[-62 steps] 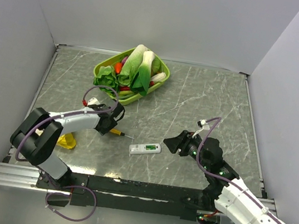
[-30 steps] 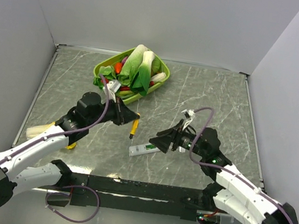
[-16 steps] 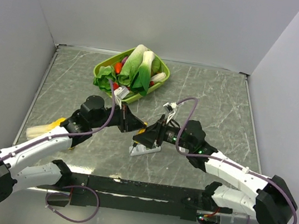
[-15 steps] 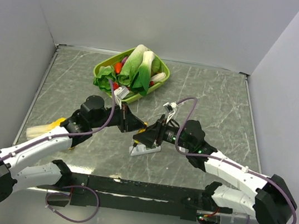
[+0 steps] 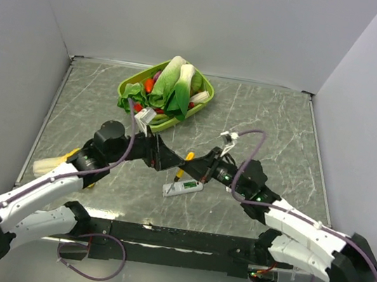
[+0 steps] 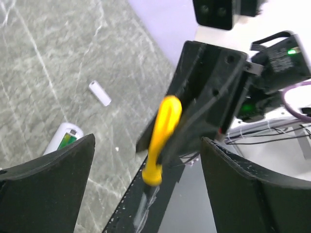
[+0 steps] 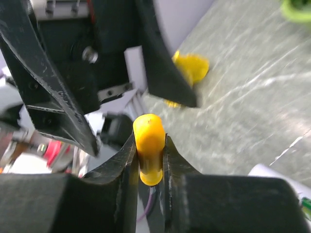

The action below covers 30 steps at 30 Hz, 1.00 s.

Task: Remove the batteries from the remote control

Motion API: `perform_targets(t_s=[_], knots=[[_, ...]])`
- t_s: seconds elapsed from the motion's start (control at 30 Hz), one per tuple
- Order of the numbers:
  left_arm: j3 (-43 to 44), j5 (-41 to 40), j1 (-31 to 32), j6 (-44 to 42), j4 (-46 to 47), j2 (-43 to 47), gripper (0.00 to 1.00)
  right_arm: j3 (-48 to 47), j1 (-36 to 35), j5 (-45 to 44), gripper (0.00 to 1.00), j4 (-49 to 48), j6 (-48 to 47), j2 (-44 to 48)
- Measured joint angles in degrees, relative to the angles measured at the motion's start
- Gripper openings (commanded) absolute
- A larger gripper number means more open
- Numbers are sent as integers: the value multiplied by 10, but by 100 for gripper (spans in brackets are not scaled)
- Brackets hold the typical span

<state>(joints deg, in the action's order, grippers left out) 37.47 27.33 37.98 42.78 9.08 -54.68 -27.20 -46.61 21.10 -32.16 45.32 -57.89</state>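
Changed since half a second ago: the yellow-handled screwdriver point(image 5: 184, 164) has changed hands. Both grippers were closed in on it then. Now only the right gripper point(image 5: 192, 167) has it, and the left gripper point(image 5: 167, 164) has drawn back a little.
Two seconds ago: the left gripper was closing on the screwdriver on the table beside the remote, with the right one waiting well off to the other side.
Right fingers point(image 7: 124, 162): clamped on the yellow handle, whose butt end pokes out past the tips. The shaft slants down from them.
Left fingers point(image 6: 53, 179): spread wide and gripping nothing. The screwdriver hangs ahead of the gap, clear of both.
Remote control point(image 5: 183, 188): flat on the table point(image 5: 262, 124), just below the right fingertips, recess facing up. I can't tell whether the screwdriver tip touches it.
Batteries point(image 6: 66, 141): green shows in the recess, so they sit in the remote. I can't count them.
Writing: any print on the remote is too small to read.
Small white piece point(image 6: 99, 93): lies on the table beyond the remote in the left wrist view, apart from it.
Yellow item point(image 7: 193, 65): on the table behind the left fingers, partly hidden.
Basket point(image 5: 207, 100): green, well beyond both sets of fingers, heaped with leafy vegetables point(image 5: 172, 82).
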Motion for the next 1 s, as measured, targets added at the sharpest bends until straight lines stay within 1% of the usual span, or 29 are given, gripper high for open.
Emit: perform_targets(t_s=[0.1, 0.23, 0.37, 0.43, 0.5, 0.53, 0.57, 0.6, 0.63, 0.67, 0.7, 0.73, 0.77, 0.83, 0.87, 0.97, 1.0], knots=[[19, 12, 0, -6, -32, 30, 81, 18, 0, -40, 0, 5, 1, 56], [24, 60, 0, -9, -19, 41, 76, 43, 0, -97, 0, -15, 5, 130], [-5, 118, 5, 13, 32, 12, 69, 49, 0, -129, 0, -45, 10, 151], [-12, 136, 14, 21, 40, -13, 67, 51, 0, -133, 0, -66, 14, 152], [-14, 147, 25, 27, 47, -29, 54, 52, 0, -135, 0, -84, 18, 151], [-14, 152, 31, 32, 52, -34, 46, 54, 0, -137, 0, -93, 22, 151], [-14, 156, 37, 33, 57, -37, 30, 58, 0, -139, 0, -105, 26, 150], [-14, 159, 41, 37, 62, -38, 21, 62, 0, -141, 0, -113, 29, 150], [-14, 164, 45, 36, 69, -40, 3, 66, 0, -142, 0, -120, 33, 149], [-14, 166, 46, 40, 74, -41, 1, 71, 0, -142, 3, -124, 34, 148], [-14, 168, 48, 38, 75, -42, 1, 73, 0, -142, 12, -127, 40, 148], [-14, 177, 49, 32, 82, -42, 1, 75, 1, -144, 18, -127, 45, 148], [-14, 180, 51, 28, 85, -42, 1, 76, 2, -143, 31, -127, 50, 148], [-13, 183, 53, 18, 82, -40, 1, 75, 3, -136, 46, -114, 40, 157], [-12, 185, 53, 14, 74, -40, 1, 72, 3, -131, 62, -99, 29, 163], [0, 177, 53, 5, 33, -34, 1, 34, 3, -109, 82, 26, -70, 189], [3, 173, 52, 0, 18, -31, 1, 19, 3, -109, 84, 57, -95, 195]])
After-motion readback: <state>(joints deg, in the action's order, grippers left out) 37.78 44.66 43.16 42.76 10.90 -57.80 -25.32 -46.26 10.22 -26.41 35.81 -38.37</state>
